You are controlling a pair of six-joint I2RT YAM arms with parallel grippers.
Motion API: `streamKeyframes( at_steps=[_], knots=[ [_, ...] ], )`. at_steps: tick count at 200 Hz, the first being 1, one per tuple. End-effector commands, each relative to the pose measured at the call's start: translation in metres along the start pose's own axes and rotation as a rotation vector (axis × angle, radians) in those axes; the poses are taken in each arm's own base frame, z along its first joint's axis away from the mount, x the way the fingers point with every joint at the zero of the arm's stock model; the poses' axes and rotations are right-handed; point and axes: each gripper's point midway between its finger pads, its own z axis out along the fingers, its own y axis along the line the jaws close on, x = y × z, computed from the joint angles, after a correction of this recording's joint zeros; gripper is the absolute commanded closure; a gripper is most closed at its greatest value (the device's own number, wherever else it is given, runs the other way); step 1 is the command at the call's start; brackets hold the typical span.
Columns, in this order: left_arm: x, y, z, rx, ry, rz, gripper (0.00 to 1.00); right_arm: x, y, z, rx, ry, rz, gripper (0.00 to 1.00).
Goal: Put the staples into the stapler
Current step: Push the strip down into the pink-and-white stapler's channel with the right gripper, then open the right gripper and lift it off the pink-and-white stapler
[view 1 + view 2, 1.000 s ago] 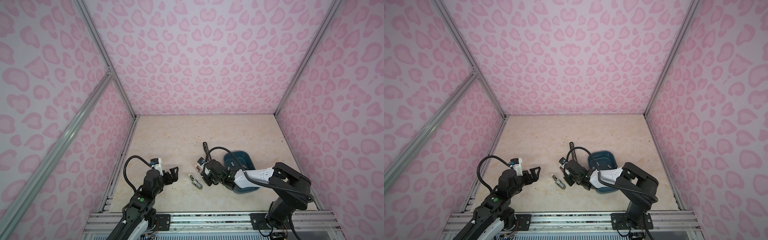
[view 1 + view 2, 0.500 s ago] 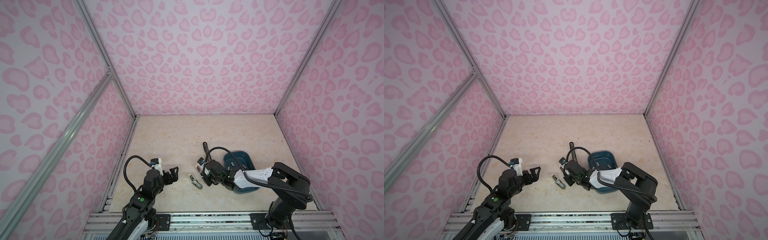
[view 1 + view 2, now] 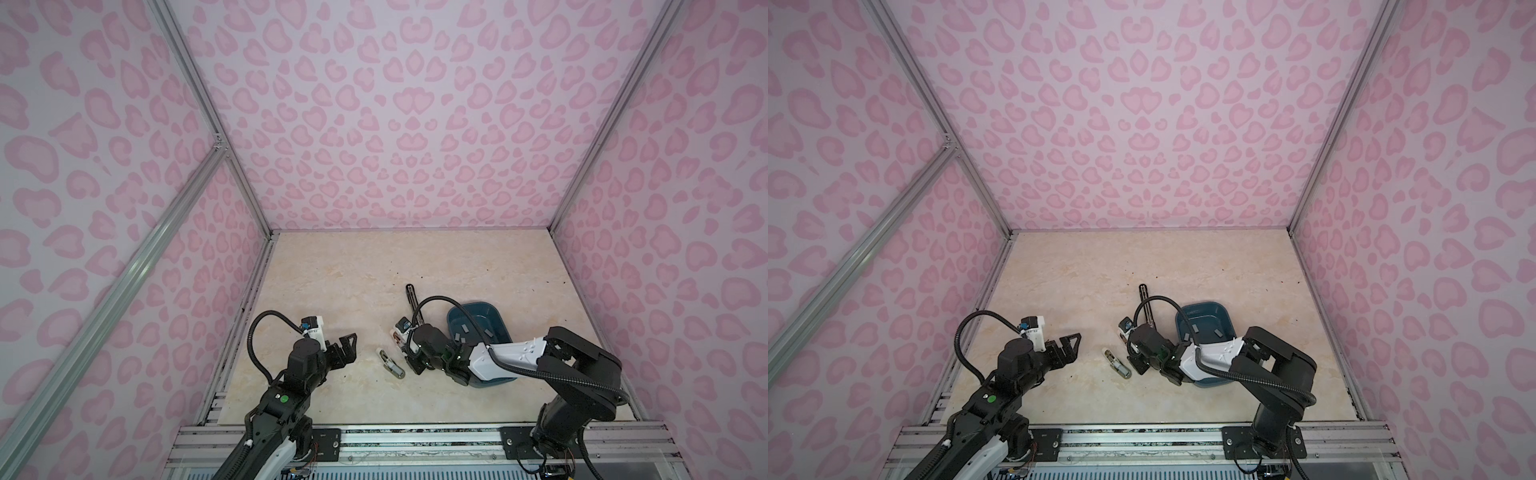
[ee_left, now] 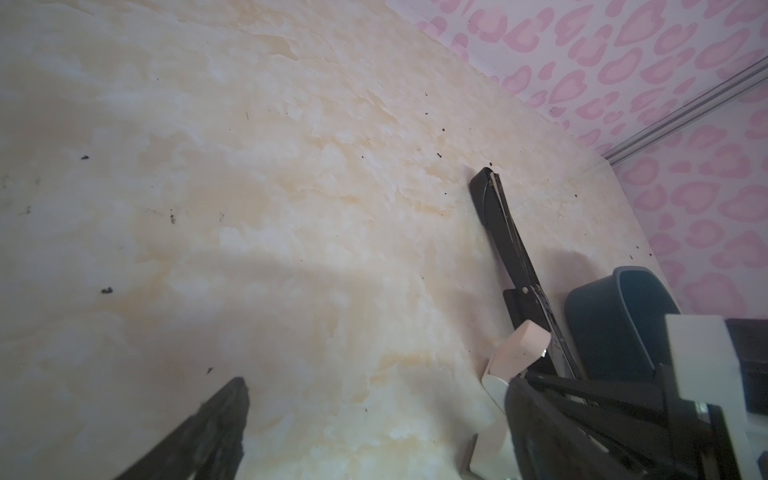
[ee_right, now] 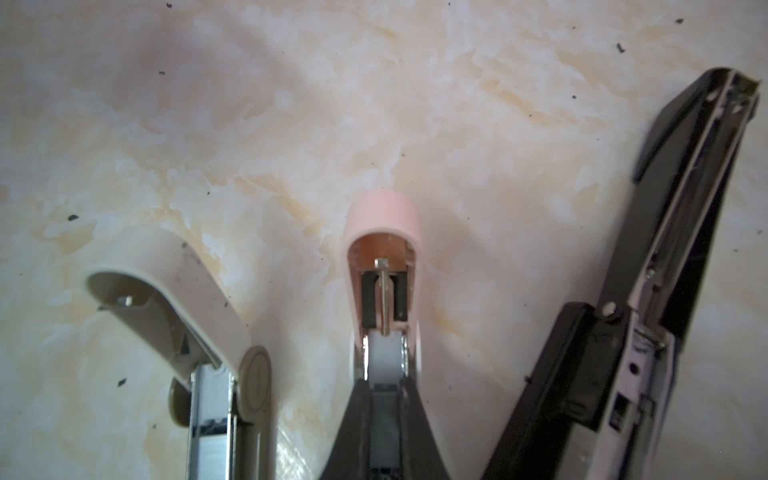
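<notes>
Nothing has visibly moved since a second ago. The right gripper (image 5: 384, 390) has its fingers (image 5: 349, 432) pressed shut over the open pink stapler (image 5: 384, 224), lower centre, probably to seat a strip; whether one is pinched I cannot tell. The staples (image 3: 464, 328), small flat grey strips, lie in the blue tub (image 3: 478, 306) beside it. The left gripper (image 3: 348, 347) hangs wide open, empty, lower left.
</notes>
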Motion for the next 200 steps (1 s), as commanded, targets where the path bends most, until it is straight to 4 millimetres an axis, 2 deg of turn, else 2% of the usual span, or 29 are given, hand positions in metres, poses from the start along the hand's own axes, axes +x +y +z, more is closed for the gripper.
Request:
streamKeyframes(
  at_steps=[1, 112, 143, 200],
  knots=[
    [-0.01, -0.006, -0.001, 0.015, -0.033, -0.004, 0.03, 0.028, 0.002, 0.0, -0.006, 0.097, -0.005, 1.0],
    [-0.009, -0.005, -0.001, 0.013, -0.028, -0.002, 0.03, 0.038, 0.007, -0.005, 0.019, 0.114, -0.011, 0.98],
    [-0.009, -0.006, -0.001, 0.014, -0.029, -0.002, 0.03, 0.039, 0.008, -0.005, 0.024, 0.111, -0.01, 0.94],
    [-0.008, -0.005, -0.001, 0.011, -0.026, -0.001, 0.03, 0.033, 0.008, -0.009, 0.024, 0.085, 0.006, 0.78]
  ],
)
